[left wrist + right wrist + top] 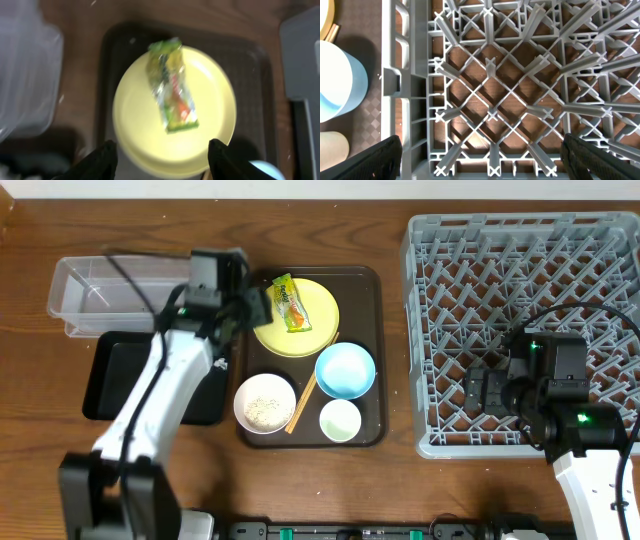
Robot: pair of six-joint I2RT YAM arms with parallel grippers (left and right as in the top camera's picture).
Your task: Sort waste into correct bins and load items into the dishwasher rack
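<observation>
The green-and-orange snack wrapper (293, 304) (172, 87) lies on the round yellow plate (312, 330) (135, 115). My left gripper (255, 305) (162, 160) hovers at the plate's left rim, open, with nothing between its fingers (102, 157). A light blue bowl (345, 370), a white bowl (265, 402) holding rice-like crumbs, a small pale cup (340, 420) and wooden chopsticks (305, 392) sit on the same tray. My right gripper (480, 392) (480, 155) stands wide open over the grey dishwasher rack (520, 280) (490, 90), near its front left part.
The dark brown serving tray (365, 290) holds the dishes. A clear plastic tub (100, 290) stands at the far left, with a shallow black tray (110, 375) just in front of it, partly under my left arm.
</observation>
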